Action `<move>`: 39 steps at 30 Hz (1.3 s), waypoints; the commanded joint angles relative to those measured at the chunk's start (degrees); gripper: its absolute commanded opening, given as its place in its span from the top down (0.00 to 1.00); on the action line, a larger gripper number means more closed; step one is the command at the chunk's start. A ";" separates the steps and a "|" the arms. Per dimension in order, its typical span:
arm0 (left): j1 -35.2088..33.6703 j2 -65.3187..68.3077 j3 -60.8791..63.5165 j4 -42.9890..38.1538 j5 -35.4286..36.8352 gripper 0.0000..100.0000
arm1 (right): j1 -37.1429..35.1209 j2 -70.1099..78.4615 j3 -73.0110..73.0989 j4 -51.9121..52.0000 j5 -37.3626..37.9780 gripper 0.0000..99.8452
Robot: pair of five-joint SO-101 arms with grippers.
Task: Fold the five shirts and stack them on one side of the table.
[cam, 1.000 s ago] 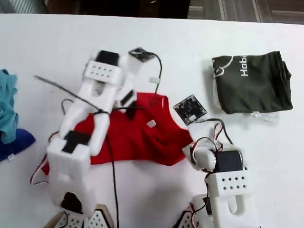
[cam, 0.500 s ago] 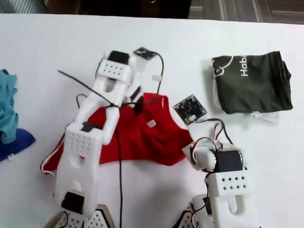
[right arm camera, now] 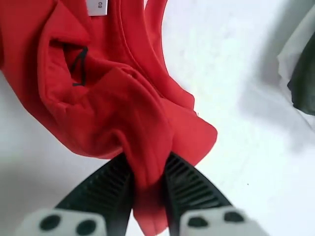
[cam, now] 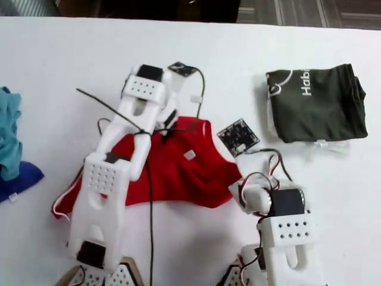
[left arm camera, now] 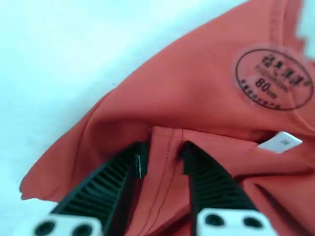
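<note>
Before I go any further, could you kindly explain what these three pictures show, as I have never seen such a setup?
Two white robot arms sit at a white table. One picture looks down from above; the other two come from a camera on each arm's wrist. A crumpled red cotton shirt lies in the middle, with a folded dark green shirt at one side and teal cloth and blue cloth at the opposite edge. The left gripper is open over the red shirt, and the right gripper pinches it.

White table (cam: 59, 53) evenly lit; dark plank floor (cam: 333, 12) beyond far edge.
</note>
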 commanded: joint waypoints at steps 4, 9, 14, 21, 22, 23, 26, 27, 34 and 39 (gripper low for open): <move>-0.18 -0.44 -1.98 0.44 -0.09 0.81 | 0.48 -1.63 -0.26 -0.48 0.26 0.98; 1.05 1.41 0.04 0.88 -0.09 0.88 | 0.48 -1.63 -0.26 -0.48 0.26 0.98; 1.41 2.73 0.48 1.23 0.00 0.94 | 0.48 -1.63 -0.26 -0.48 0.26 0.98; 1.76 -3.16 0.48 1.41 0.09 0.94 | 0.48 -1.63 -0.26 -0.48 0.26 0.98; 1.67 -4.40 0.48 1.76 0.09 0.96 | 0.48 -1.63 -0.26 -0.48 0.26 0.98; 1.58 -5.63 0.48 2.29 0.09 0.97 | 0.48 -1.63 -0.26 -0.48 0.26 0.98; 1.32 -9.49 0.48 5.01 0.09 0.97 | 0.48 -1.63 -0.26 -0.75 0.00 0.98; 1.14 -10.90 0.84 5.45 0.00 0.97 | 0.57 -1.63 -0.26 -0.84 -0.26 0.98; -4.75 -24.44 1.27 5.80 -0.79 0.97 | 2.95 -0.92 -4.84 -6.99 -0.18 0.98; -10.99 -38.24 12.35 5.80 -4.57 0.97 | 4.26 6.37 -18.11 -6.90 -0.18 0.98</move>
